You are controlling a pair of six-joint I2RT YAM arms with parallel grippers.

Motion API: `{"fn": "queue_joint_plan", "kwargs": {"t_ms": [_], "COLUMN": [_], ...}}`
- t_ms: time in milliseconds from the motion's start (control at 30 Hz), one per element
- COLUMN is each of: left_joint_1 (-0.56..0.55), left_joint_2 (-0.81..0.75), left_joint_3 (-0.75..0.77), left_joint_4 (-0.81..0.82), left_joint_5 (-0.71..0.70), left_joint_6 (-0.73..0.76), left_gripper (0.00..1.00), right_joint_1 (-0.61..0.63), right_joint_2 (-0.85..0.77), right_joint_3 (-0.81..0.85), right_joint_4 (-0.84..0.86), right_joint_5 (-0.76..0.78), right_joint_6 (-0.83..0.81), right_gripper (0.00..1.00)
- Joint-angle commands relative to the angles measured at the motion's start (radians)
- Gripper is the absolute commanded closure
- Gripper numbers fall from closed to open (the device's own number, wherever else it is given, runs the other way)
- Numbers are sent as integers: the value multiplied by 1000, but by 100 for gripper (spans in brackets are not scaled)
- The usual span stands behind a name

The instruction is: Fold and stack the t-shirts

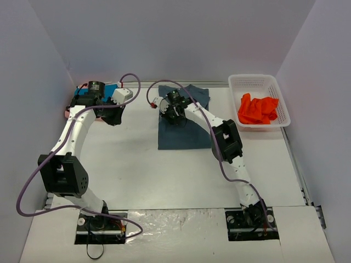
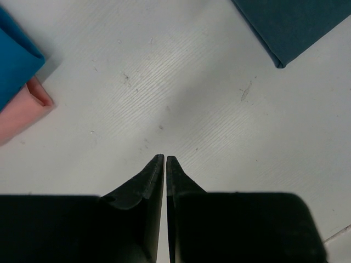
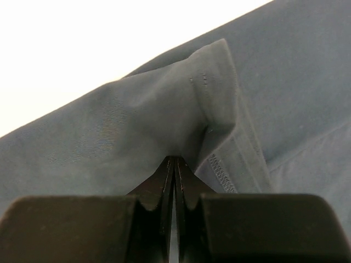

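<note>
At the far middle of the table [image 1: 164, 175], the right gripper [image 3: 174, 160] is pinched tight on a raised fold of the dark slate t-shirt [image 3: 164, 120]. So thin a bite could slip, or tug the whole shirt askew. The left gripper [image 2: 165, 159] is closed on nothing over bare table, beside the teal t-shirt [image 2: 13, 60] lying on the pink t-shirt [image 2: 22, 112]. Open room lies nearward; the back wall [image 1: 175, 44] sits close.
</note>
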Motion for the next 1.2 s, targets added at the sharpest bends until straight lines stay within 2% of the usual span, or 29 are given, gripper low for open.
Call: {"fn": "queue_joint_plan", "kwargs": {"t_ms": [0, 367, 733, 867, 967, 1033, 1100, 1133, 1167], "left_joint_1": [-3, -5, -6, -5, -5, -3, -8, -12, -17], "left_joint_2": [-37, -31, -19, -30, -33, -31, -27, -14, -5], "left_joint_3": [0, 1, -2, 4, 0, -5, -9, -9, -2], "left_joint_4": [7, 6, 7, 18, 19, 19, 12, 6, -5], "left_joint_5": [-1, 2, 2, -4, 2, 31, 74, 88, 119], "left_joint_6": [-10, -8, -8, -26, -23, -23, -19, -8, -5], "left_gripper": [94, 94, 94, 85, 78, 76, 53, 52, 55], "right_joint_1": [-19, -58, -71, -80, -86, -92, -100, -101, -103], "right_joint_2": [34, 67, 79, -7, -110, -203, -305, -340, -410], "right_joint_3": [43, 126, 145, 96, 25, -52, -117, -195, -237], "right_joint_4": [-20, 21, 42, 43, 39, 39, 36, 35, 32], "right_joint_5": [28, 108, 118, 95, 88, 95, 101, 106, 111], "right_joint_6": [16, 54, 68, 68, 76, 77, 74, 65, 61], "right_gripper": [100, 100, 100, 100, 89, 76, 67, 63, 61]}}
